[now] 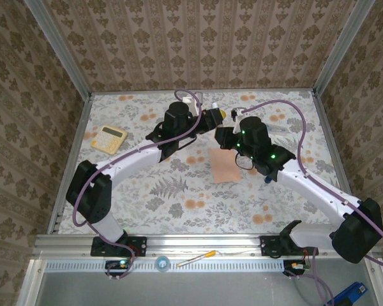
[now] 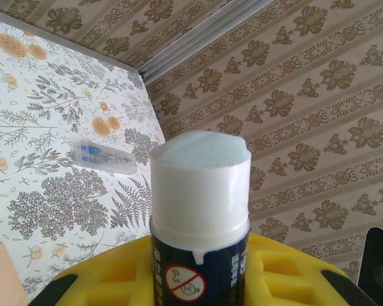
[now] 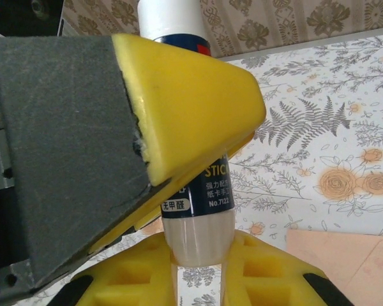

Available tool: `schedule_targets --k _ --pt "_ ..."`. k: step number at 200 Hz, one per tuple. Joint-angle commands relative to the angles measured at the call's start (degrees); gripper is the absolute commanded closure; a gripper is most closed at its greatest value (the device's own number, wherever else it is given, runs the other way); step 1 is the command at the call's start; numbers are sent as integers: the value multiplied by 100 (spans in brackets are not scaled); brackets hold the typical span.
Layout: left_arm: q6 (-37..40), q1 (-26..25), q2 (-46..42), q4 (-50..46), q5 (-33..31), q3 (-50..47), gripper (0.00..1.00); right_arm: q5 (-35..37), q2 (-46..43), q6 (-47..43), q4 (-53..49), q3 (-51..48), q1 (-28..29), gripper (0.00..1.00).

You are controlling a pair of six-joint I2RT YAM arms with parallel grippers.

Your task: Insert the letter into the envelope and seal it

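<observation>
My left end effector (image 2: 198,284) and right end effector (image 3: 199,271) both clench the glue stick (image 2: 199,191) — white tip bared. The envelope (image 3: 345,261) lies nearby.

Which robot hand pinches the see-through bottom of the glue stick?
The right gripper: it pinches the clear bottom end of the glue stick, while the left gripper clamps its dark labelled middle.

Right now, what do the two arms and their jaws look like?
Left arm and right arm match: white links, black joint housings, a purple cable looped along each. Green lights glow on the right arm's wrist housing. Jaws are yellow blocks with recessed pockets, dark grey on the outer faces.
</observation>
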Motion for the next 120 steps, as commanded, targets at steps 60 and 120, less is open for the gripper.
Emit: schedule_targets --k 60,120 --pt "-182 106 -228 695 1150 -83 96 -2948 -501 220 -92 93 -1208 56" --pt "-352 634 -105 1358 2551 -9 96 -6783 -516 1028 858 -168 -2842 32"
